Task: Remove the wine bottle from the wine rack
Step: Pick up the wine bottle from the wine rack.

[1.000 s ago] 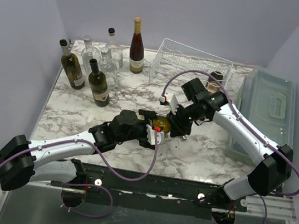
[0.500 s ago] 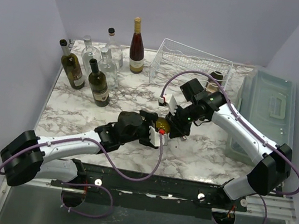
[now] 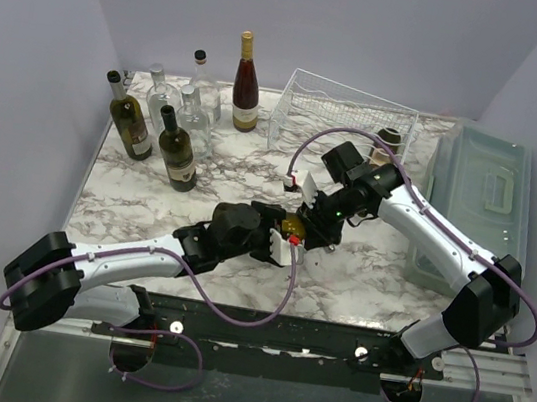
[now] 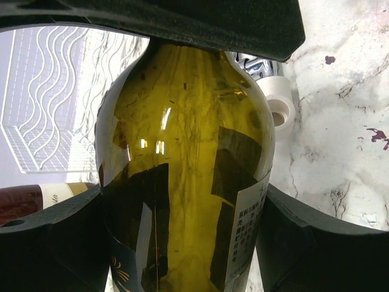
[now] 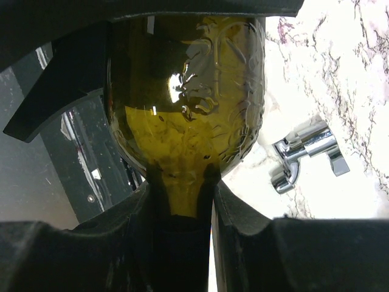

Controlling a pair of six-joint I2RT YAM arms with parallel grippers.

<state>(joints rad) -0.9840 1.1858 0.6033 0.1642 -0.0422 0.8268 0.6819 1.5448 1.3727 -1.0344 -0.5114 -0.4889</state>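
Note:
An olive-green wine bottle point(image 3: 292, 227) is held low over the middle of the marble table, off the white wire wine rack point(image 3: 347, 117) at the back. My left gripper point(image 3: 278, 239) is shut on the bottle's body; in the left wrist view the bottle point(image 4: 182, 164) fills the space between both black fingers point(image 4: 292, 243), and the left gripper point(image 4: 182, 249) is centred on it. My right gripper point(image 3: 315, 214) is shut on the bottle's neck; in the right wrist view the gripper point(image 5: 182, 225) clamps the neck below the bottle's shoulder point(image 5: 188, 91). The rack also shows in the left wrist view point(image 4: 42, 109).
Several upright bottles point(image 3: 173, 126) stand at the back left. A translucent lidded bin point(image 3: 481, 202) lies along the right edge. A dark-topped bottle point(image 3: 389, 140) stands by the rack's right end. A red wine bottle point(image 4: 27, 204) shows at the left of the left wrist view.
My left arm has lowered slightly, its gripper closing in on the bottle's body. My right gripper has kept its hold on the neck and shifted slightly.

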